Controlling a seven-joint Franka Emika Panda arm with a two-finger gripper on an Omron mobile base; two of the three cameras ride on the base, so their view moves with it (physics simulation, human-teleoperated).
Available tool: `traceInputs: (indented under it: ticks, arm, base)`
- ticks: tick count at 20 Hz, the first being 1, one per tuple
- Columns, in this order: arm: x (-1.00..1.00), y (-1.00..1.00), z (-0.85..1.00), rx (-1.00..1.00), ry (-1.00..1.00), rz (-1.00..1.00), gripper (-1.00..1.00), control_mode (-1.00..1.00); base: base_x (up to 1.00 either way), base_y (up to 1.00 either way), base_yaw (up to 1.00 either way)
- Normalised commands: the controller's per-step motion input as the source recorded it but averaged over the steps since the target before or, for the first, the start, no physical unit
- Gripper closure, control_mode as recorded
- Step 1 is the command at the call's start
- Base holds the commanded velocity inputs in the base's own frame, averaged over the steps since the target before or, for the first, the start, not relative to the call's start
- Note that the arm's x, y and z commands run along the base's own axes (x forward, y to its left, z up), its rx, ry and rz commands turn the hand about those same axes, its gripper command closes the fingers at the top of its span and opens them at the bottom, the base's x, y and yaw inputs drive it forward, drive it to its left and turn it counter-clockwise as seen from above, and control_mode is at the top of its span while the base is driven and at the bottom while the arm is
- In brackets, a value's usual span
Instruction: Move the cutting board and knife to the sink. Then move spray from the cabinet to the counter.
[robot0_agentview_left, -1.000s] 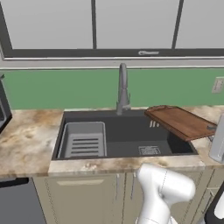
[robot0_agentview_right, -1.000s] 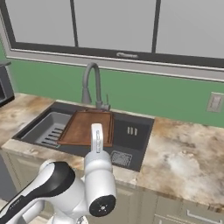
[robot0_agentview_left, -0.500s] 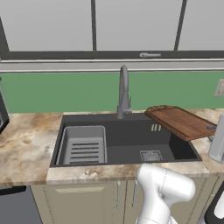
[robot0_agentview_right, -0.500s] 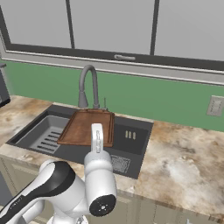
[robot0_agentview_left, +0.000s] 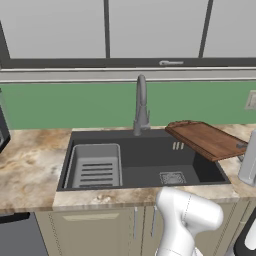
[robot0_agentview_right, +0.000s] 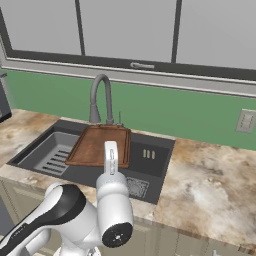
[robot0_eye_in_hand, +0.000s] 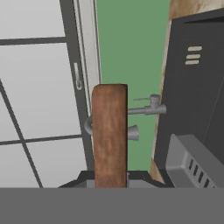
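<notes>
Board: I see the cutting board held up over the sink, toward its 3 o'clock end in the left base view; its outer end reaches past the basin rim above the counter.
Board, right base view: the cutting board hangs above the basin's middle, about level from side to side, next to the drain rack at 9 o'clock.
Gripper: in the hand view the gripper is pressed together on the near end of the board, which rises edge-on toward 12 o'clock; I read it as pinching the board.
Faucet: the grey faucet stands at the back rim of the sink, at 12 o'clock from the basin; in the hand view it shows just behind the board.
Wall: green backsplash under a dark-framed window.
Outlet: a wall outlet at 3 o'clock, above the counter.
</notes>
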Motion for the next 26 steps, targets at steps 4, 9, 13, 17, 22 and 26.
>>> traceInputs:
  ticks: [4, 9, 13, 17, 22, 26]
  arm:
    - [0.0, 0.0, 0.0, 0.0, 0.0, 0.0, 1.0, 1.0]
    - [0.0, 0.0, 0.0, 0.0, 0.0, 0.0, 1.0, 1.0]
    - [0.0, -0.01, 0.0, 0.0, 0.0, 0.0, 1.0, -1.0]
    - [0.02, -0.09, 0.0, 0.0, 0.02, 0.0, 1.0, -1.0]
    - [0.04, -0.09, 0.0, 0.0, 0.11, 0.01, 1.0, -1.0]
    - [0.05, -0.08, -0.01, -0.03, 0.11, 0.08, 1.0, -1.0]
  base:
    - [0.0, 0.0, 0.0]
    - [0.0, 0.0, 0.0]
    - [0.0, 0.0, 0.0]
    - [0.0, 0.0, 0.0]
    - [0.0, 0.0, 0.0]
    - [0.0, 0.0, 0.0]
